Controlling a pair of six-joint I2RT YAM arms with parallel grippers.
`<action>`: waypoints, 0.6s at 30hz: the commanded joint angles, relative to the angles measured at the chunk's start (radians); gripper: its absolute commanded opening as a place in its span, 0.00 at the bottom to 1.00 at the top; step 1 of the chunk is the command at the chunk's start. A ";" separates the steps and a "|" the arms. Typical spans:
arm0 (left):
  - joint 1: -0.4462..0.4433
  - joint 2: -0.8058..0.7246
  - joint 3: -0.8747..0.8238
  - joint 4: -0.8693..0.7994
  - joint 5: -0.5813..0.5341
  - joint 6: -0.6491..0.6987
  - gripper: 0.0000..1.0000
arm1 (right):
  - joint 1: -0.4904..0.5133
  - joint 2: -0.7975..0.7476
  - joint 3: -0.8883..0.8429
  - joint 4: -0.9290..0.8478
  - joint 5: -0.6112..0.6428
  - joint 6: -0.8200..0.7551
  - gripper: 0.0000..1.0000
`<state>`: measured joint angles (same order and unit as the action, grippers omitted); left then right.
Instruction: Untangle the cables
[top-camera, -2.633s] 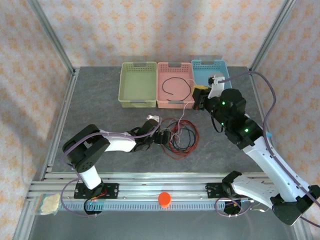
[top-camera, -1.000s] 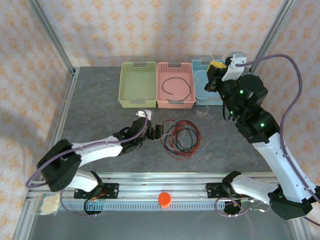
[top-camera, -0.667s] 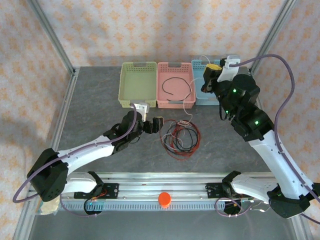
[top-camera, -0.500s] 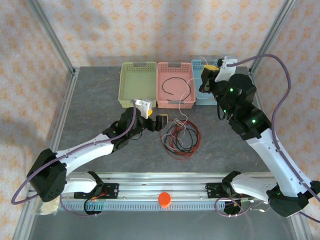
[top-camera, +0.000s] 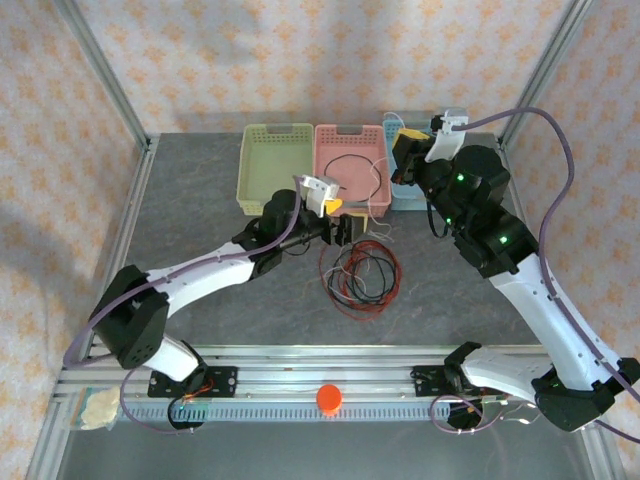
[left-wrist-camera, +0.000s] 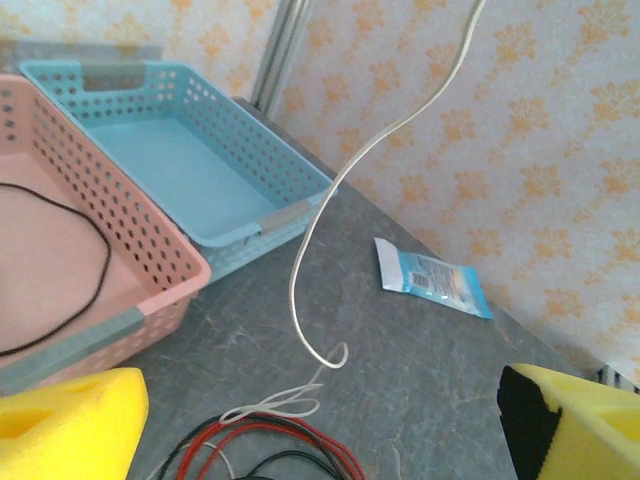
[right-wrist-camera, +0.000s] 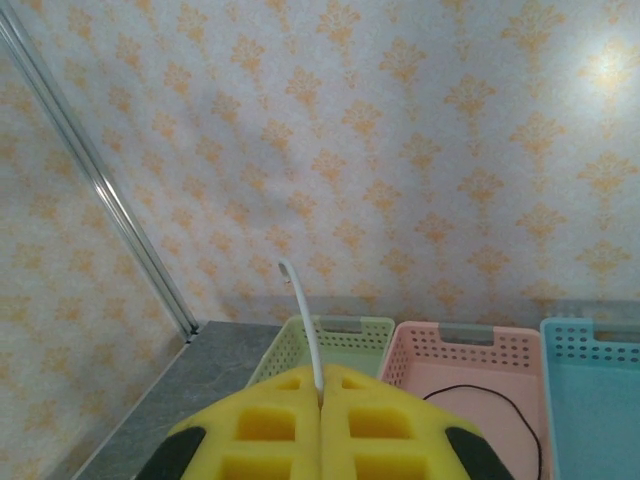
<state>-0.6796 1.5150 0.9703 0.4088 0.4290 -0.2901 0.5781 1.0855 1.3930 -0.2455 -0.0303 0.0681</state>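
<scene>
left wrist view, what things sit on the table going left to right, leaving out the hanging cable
pink basket → blue basket → blue packet

A robotics lab test cell; a grey stone-look desk (top-camera: 200, 200) is boxed in by aluminium posts (top-camera: 103, 70) and panels of orange-patterned wallpaper (top-camera: 320, 60); two robot arms (top-camera: 545, 310) are bolted to a slotted metal rail (top-camera: 330, 378) at its near edge; three pastel plastic baskets (top-camera: 275, 175) line the back.
</scene>
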 joint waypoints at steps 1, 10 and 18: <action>0.005 0.031 0.043 0.108 0.093 -0.031 0.91 | 0.006 -0.020 0.016 0.028 -0.031 0.026 0.00; 0.009 0.135 0.077 0.158 0.123 -0.083 0.77 | 0.005 -0.034 0.023 0.032 -0.062 0.046 0.00; 0.017 0.129 0.020 0.199 0.129 -0.115 0.43 | 0.005 -0.050 0.021 0.030 -0.039 0.040 0.00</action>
<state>-0.6727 1.6596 1.0088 0.5373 0.5407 -0.3923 0.5781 1.0573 1.3930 -0.2455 -0.0769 0.1020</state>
